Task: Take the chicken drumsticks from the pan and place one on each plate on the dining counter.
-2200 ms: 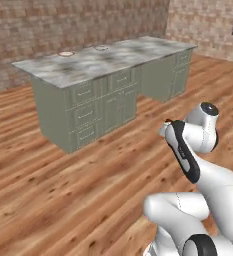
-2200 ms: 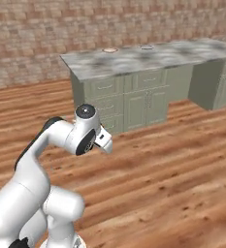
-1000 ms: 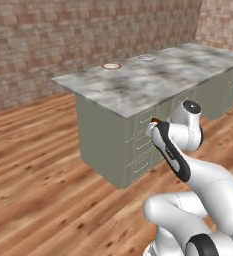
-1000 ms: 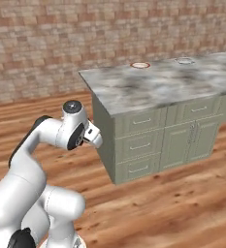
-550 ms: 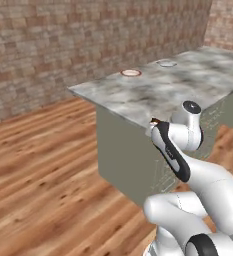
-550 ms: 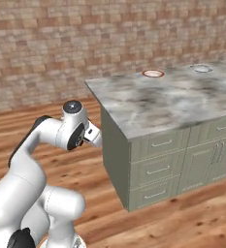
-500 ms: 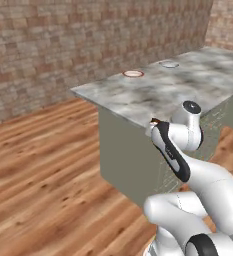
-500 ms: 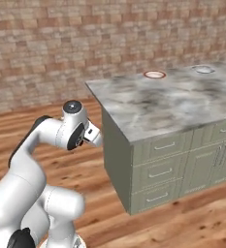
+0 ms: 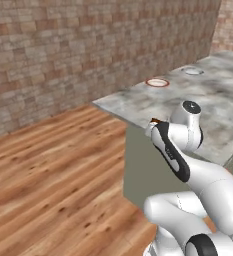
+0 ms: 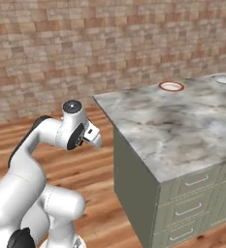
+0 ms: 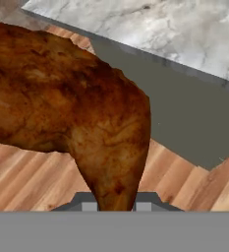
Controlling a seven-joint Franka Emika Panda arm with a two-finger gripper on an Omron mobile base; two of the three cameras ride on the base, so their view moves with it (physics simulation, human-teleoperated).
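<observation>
- Left base view: we see the red-rimmed plate point(image 9: 157, 82) and the plain plate point(image 9: 191, 71) on the counter point(image 9: 223, 95); arm folded before its corner.
- Right base view: gripper point(image 10: 95, 138) hangs over floor, left of the counter.
- Hand view: we note the gripper point(image 11: 115, 205) clamped on a reddish-brown drumstick point(image 11: 81, 118), above floor beside the counter's edge.

Two plates stand on the surface point(image 10: 182, 131) toward its far edge, well apart: the nearer plate point(image 10: 171, 86) left of the farther plate point(image 10: 224, 79). The drumstick point(image 11: 71, 118) sits in the gripper point(image 11: 115, 204), short of the surface's corner, above the floor point(image 9: 48, 170).
</observation>
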